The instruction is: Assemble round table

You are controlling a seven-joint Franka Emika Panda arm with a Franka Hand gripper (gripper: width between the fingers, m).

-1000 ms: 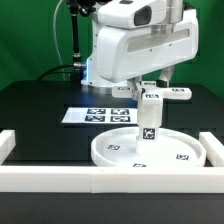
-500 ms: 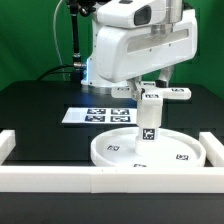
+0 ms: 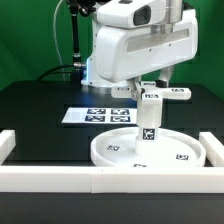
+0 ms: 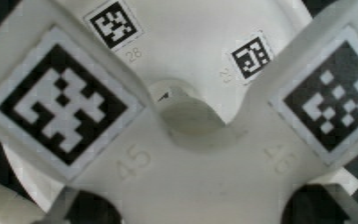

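Note:
The large rimmed round disc [image 3: 112, 152] lies flat on the table by the front rail. The short cylindrical leg [image 3: 148, 126] stands upright on its middle, tag facing front. The cross-shaped base [image 3: 166, 94] sits on top of the leg. My gripper [image 3: 149, 87] comes down on it from above. In the wrist view the cross-shaped base [image 4: 185, 110] fills the picture with its tags. Its white body spans the gap between my dark fingers [image 4: 78, 205], and my gripper [image 4: 202, 207] is shut on it.
The marker board [image 3: 92, 115] lies flat behind the disc, on the exterior view's left. The long white border rail [image 3: 60, 178] runs along the front, with raised ends at the left [image 3: 8, 145] and right [image 3: 212, 146]. The arm's body rises behind.

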